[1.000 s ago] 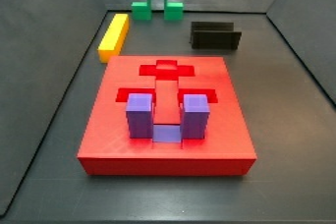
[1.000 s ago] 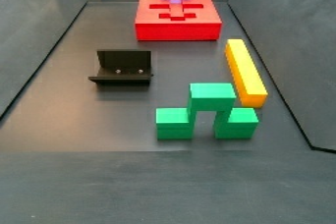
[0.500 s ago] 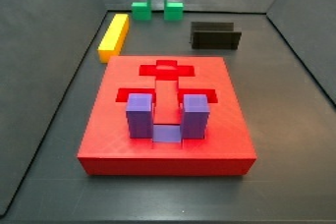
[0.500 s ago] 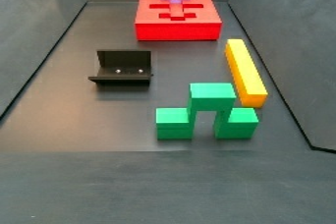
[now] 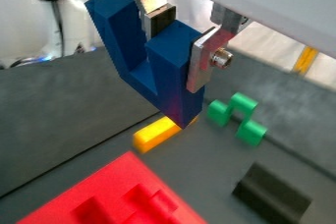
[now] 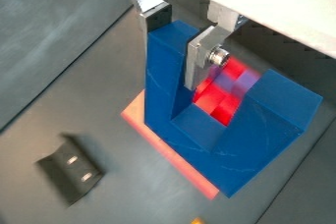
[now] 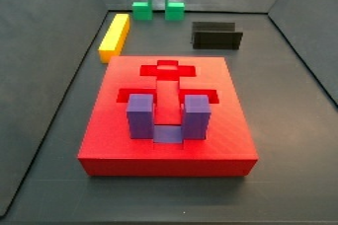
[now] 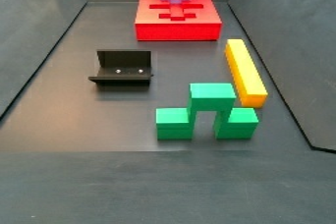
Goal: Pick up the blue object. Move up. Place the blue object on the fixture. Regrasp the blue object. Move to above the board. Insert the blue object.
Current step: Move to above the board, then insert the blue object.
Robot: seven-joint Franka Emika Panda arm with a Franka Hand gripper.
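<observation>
My tool [image 5: 180,33] is high above the bench, clamped on the blue object [image 5: 147,53]. I keep prongs level and centre over the board's [image 7: 168,156] free slot before descending.

- The gripper [image 5: 182,39] sits above the floor, its plates on either side of one prong of the block [image 5: 147,53].
- In a side view, a U-piece [image 7: 168,116] stands in the board [image 7: 168,155].
- The fixture [image 8: 122,69] lies between the board and the stepped piece [image 8: 205,111]; the bar [image 8: 245,71] lies beside them.
</observation>
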